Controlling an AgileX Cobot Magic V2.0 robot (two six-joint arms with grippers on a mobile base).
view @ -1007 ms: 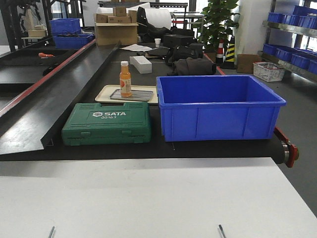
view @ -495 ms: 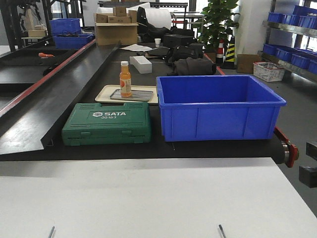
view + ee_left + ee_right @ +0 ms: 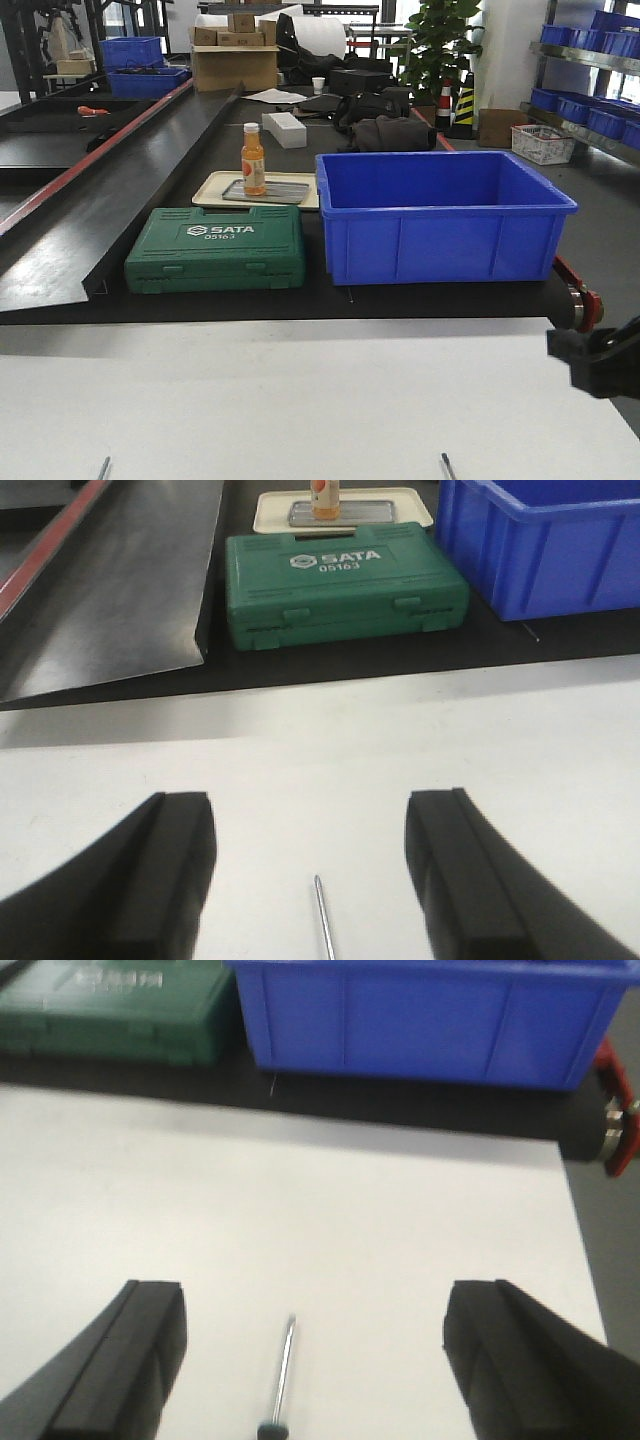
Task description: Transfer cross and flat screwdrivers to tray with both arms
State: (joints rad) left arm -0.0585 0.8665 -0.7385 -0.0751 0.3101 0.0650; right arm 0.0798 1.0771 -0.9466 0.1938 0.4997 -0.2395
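Closest to you, check the left pincer. It is released, its two black fingers spread wide above the white surface and holding nothing. The thin shaft of the left screwdriver lies on the surface between the fingers, touching neither. Its handle is out of frame.

Check the right pincer likewise: it is released, spread wide and holding nothing. The right screwdriver lies on the surface between its fingers, shaft tip pointing away from you. Only the dark start of its handle shows at the bottom edge. You cannot tell which screwdriver is cross and which is flat.

In the front view, a blocky dark part of the right arm enters at the right edge, over the corner of the surface.

Beyond the far edge of the surface runs a black belt. On it, the green SATA case sits just beside the blue bin. Behind the case, a cream tray carries an upright orange bottle.
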